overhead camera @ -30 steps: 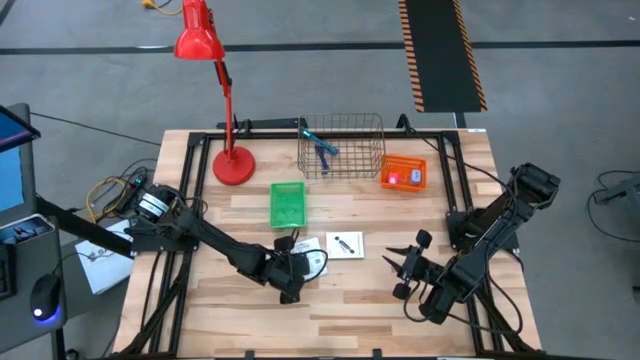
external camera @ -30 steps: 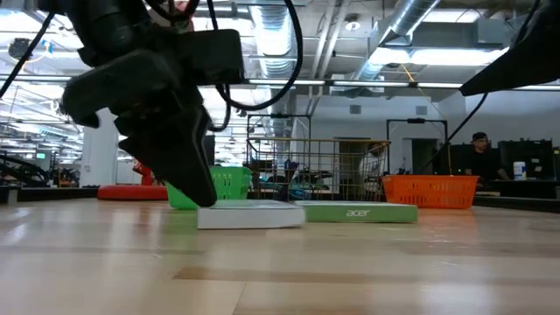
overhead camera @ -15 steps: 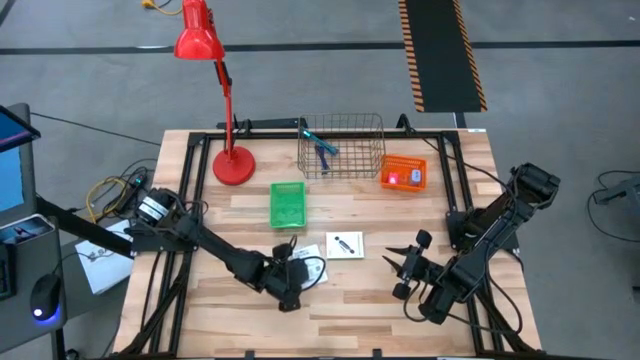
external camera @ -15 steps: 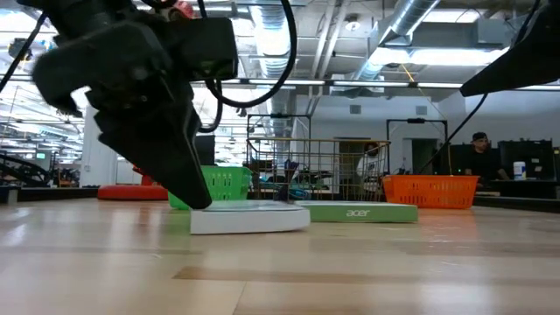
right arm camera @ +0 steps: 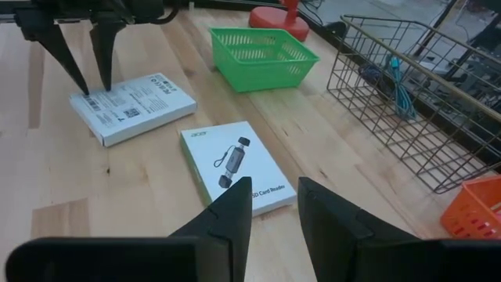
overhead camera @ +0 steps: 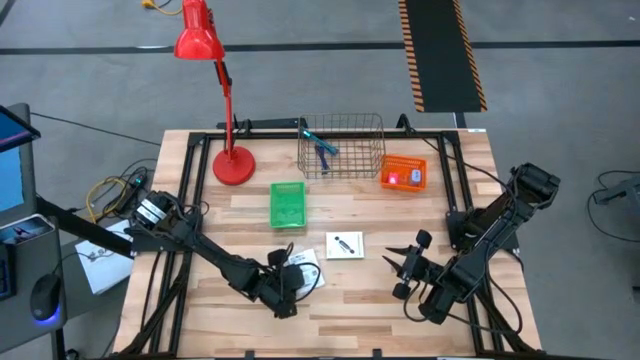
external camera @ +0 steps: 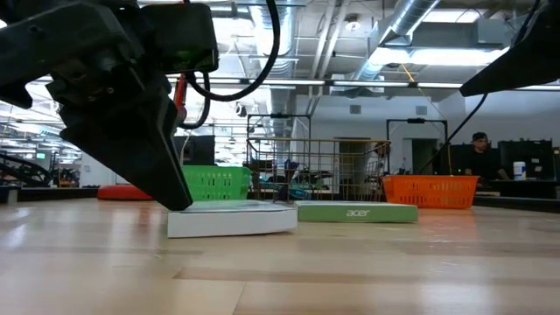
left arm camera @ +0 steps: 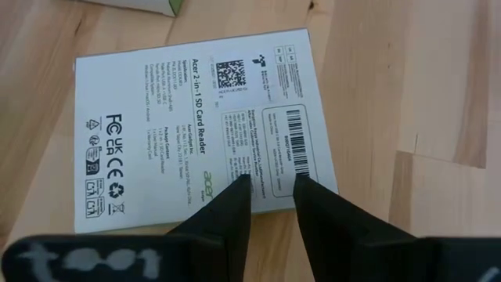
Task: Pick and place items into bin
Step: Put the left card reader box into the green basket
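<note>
White box flat, left gripper fingertips on its edge

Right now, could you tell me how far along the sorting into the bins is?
Done: the wire basket holds a teal tool and the orange bin small items. In hand: the left gripper, fingers slightly apart, presses its tips on the white box, not lifted. Left: that box and the second box. The green bin looks empty; the right gripper waits open.

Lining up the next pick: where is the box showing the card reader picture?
In the high view, the picture-side box lies flat mid-table, between the left gripper's white box and the right gripper, nearer than the green basket.
</note>
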Available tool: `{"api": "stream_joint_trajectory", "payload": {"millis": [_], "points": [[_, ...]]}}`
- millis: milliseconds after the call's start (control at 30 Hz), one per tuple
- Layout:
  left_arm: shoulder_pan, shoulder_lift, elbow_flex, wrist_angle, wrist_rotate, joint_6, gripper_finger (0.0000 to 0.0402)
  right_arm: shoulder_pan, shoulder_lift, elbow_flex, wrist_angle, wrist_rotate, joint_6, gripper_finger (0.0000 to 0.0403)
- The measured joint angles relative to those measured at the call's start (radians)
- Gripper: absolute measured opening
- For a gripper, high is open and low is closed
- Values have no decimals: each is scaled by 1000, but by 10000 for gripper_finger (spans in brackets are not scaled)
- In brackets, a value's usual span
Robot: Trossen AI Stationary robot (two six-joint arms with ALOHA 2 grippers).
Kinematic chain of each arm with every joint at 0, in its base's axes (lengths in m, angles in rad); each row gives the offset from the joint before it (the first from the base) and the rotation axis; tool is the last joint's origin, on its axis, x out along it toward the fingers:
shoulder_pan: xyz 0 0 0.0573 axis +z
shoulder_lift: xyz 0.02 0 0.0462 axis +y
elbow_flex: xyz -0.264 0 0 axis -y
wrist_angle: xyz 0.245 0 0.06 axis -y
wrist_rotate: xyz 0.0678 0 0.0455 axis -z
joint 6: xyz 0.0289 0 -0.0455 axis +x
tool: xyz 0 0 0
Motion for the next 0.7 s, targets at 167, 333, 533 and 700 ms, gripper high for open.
{"api": "stream_joint_trajectory", "payload": {"millis": [167, 333, 533, 700], "points": [[-1, 1, 0, 1, -24, -21, 94, 0, 0, 0, -1, 0, 0, 98], [-2, 2, -2, 5, -49, -24, 94, 0, 0, 0, -2, 0, 0, 98], [-3, 2, -2, 7, -52, -23, 94, 0, 0, 0, -2, 0, 0, 98], [-8, 5, 44, -6, -73, 71, 94, 0, 0, 0, -6, 0, 0, 98]]}}
